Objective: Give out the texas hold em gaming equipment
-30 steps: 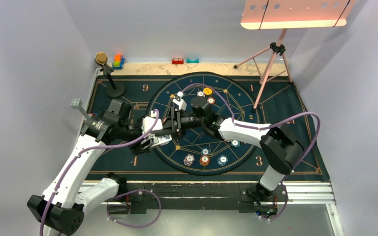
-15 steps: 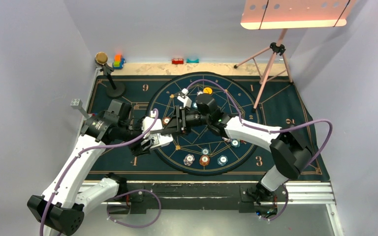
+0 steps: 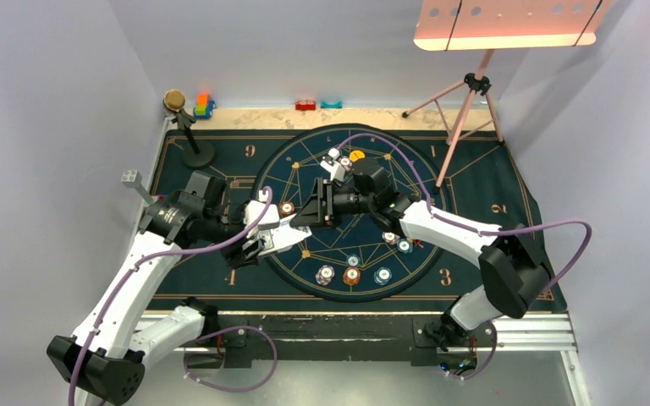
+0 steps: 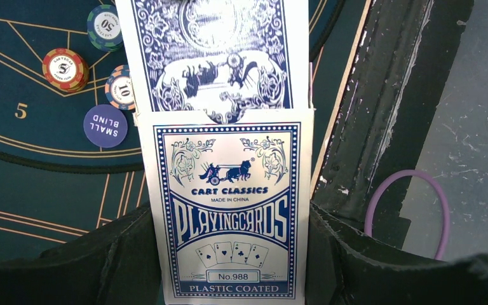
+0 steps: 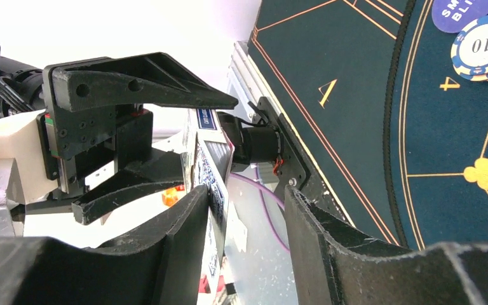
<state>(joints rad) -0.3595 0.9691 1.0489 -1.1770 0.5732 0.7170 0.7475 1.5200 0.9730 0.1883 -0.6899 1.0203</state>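
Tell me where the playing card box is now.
Left wrist view, centre: the playing card box sits in the left gripper, above the round mat's left edge.

Glossy card box (image 4: 229, 210), matt cloth mat (image 4: 32, 184)

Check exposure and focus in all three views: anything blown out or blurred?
Top external: music stand clips to pink-white glare; dark mat evenly lit. Left wrist: card box print sharp and legible. Right wrist: upper left blown out white; blue-white chip is readable.
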